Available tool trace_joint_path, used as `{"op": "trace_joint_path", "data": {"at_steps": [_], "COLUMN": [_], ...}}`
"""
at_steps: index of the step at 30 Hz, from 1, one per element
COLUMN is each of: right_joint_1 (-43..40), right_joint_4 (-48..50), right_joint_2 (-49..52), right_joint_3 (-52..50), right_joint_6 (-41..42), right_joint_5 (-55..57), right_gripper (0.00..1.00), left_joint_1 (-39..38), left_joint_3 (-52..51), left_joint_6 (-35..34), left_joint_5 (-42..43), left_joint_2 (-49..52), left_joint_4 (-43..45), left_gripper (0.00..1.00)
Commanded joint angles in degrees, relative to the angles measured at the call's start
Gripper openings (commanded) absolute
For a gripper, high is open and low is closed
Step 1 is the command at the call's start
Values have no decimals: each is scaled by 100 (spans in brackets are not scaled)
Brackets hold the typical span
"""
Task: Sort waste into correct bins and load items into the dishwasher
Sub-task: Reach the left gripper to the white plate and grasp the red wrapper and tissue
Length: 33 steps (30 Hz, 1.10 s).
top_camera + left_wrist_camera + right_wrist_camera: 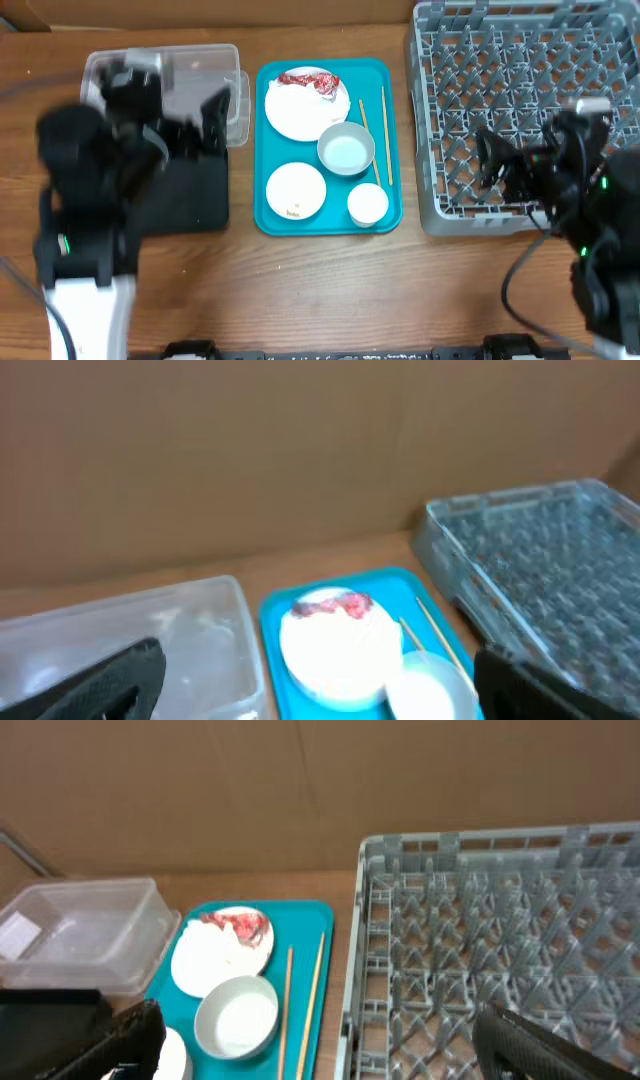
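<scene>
On the teal tray (pixel 268 215) lie a large plate (pixel 300 115) with a crumpled red wrapper (pixel 310 82), a white bowl (pixel 346 150), a small plate (pixel 296 188) with a few pale flecks, a white cup (pixel 368 204) and two chopsticks (pixel 375 135). The clear tub (pixel 190 62) and black tray (pixel 190 195) sit to the left, the grey dish rack (pixel 520 90) to the right. My left gripper (pixel 175 115) (pixel 318 660) is open and empty above the tub and black tray. My right gripper (pixel 525 160) (pixel 318 1020) is open and empty over the rack's front left. I cannot make out the tissue.
A brown cardboard wall (pixel 300 450) stands behind the table. The wooden table (pixel 330 290) runs along the front. The tub (pixel 80 930), plate (pixel 210 955), bowl (pixel 237 1018) and rack (pixel 500 940) also show in the right wrist view.
</scene>
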Motion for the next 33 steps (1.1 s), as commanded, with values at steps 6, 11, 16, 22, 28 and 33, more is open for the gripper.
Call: {"op": "trace_joint_path", "data": {"at_steps": [6,11,16,22,28,33], "right_joint_1": [22,22,22,22,22,22], "right_joint_4": [-682,-723,-780,-942,-1110,-1309], "right_joint_2": [1314,1690,1893,1954,1954,1954], "right_joint_3": [916,916,916,914,911,911], "right_joint_6": [-17,-15,33,240,243,240], "right_joint_5": [-138,-203,-203,-422,-424,-420], "right_gripper": [100,100,100,100,100,100], "left_joint_1": [-1088,-1377,-1390,-1423,-1561,-1755], "left_joint_3": [4778,5823,5823,5823,5823,5823], "left_joint_6": [225,332,-116,-256,-1884,-2610], "left_joint_5": [-1325,-1692,-1054,-597,-1495,-2083], "left_joint_2": [3713,4920,5630,6378,7097,7619], "left_joint_4": [-3217,-3718,-3602,-3051,-2444,-2354], "left_gripper": [100,100,100,100,95,100]}}
